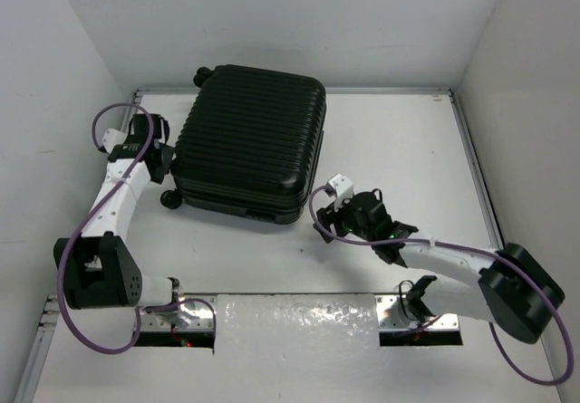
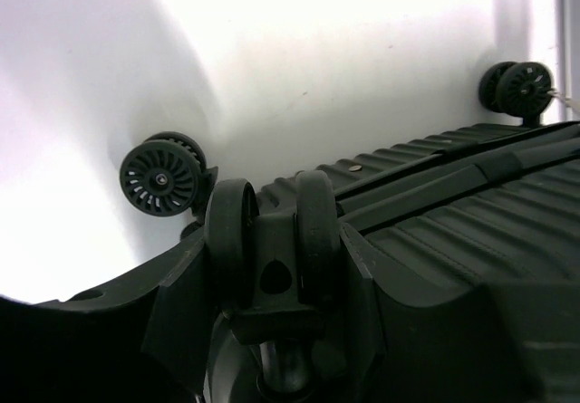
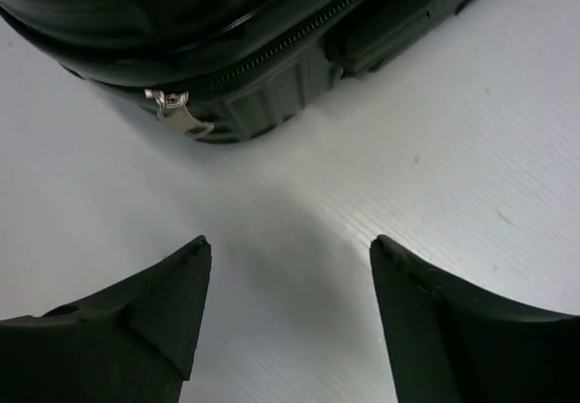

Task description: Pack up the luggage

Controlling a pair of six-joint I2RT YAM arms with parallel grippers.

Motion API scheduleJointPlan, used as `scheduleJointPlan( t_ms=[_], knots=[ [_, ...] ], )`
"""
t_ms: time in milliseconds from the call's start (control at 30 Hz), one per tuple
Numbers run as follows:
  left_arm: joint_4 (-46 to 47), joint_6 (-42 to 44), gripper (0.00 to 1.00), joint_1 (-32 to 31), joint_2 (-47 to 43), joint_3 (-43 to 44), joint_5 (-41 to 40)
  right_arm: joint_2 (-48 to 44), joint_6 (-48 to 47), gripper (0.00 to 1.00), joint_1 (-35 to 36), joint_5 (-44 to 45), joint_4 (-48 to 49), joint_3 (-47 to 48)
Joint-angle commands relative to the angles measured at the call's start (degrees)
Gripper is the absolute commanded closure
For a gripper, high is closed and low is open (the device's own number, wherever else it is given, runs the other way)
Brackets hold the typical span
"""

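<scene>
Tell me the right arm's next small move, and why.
Probably ease the right end effector left toward the silver zipper pull: the luggage lies closed, the end effector is open and empty, and the pull sits close by.

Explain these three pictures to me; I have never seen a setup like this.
Two robot arms are bolted at the near edge of a white table. The overhead picture shows both, left arm and right arm. The other two pictures come from cameras on their wrists. On the table lies the luggage, a closed black ribbed suitcase. The left wrist view looks closely at its wheels. The right fingers are spread apart near the zipper pull, holding nothing. The left arm holds the luggage at its wheeled edge.
</scene>
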Motion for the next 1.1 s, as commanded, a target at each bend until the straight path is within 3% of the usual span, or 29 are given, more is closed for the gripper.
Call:
scheduleJointPlan(
  t_ms=[0, 200, 367, 567, 700, 800, 1067],
  knots=[
    [4.8, 3.2, 1.00, 3.5, -0.2, -0.1, 1.8, 4.3, 2.6, 0.33, 3.5, 2.8, 13.5, 3.4],
    [8.4, 6.5, 1.00, 4.1, 0.8, -1.9, 5.0, 13.2, 2.6, 0.40, 11.9, 14.7, 17.7, 9.5],
    [9.8, 8.1, 1.00, 4.2, 0.9, -2.1, 7.0, 17.6, 4.0, 0.49, 13.3, 20.7, 21.3, 11.2],
    [11.3, 9.4, 1.00, 4.1, 0.7, -3.1, 9.0, 18.8, 5.4, 0.75, 13.5, 22.8, 27.8, 10.2],
    [11.4, 9.6, 1.00, 4.2, 0.6, -3.5, 9.3, 18.5, 5.4, 0.82, 13.5, 21.9, 30.0, 9.8],
    [11.3, 9.7, 1.00, 4.2, 0.7, -3.3, 9.3, 18.1, 6.0, 1.00, 13.4, 21.4, 33.2, 8.3],
    [11.3, 9.6, 1.00, 4.1, 0.8, -3.2, 8.7, 17.0, 11.2, 1.00, 7.3, 22.8, 33.3, 5.3]
  ],
)
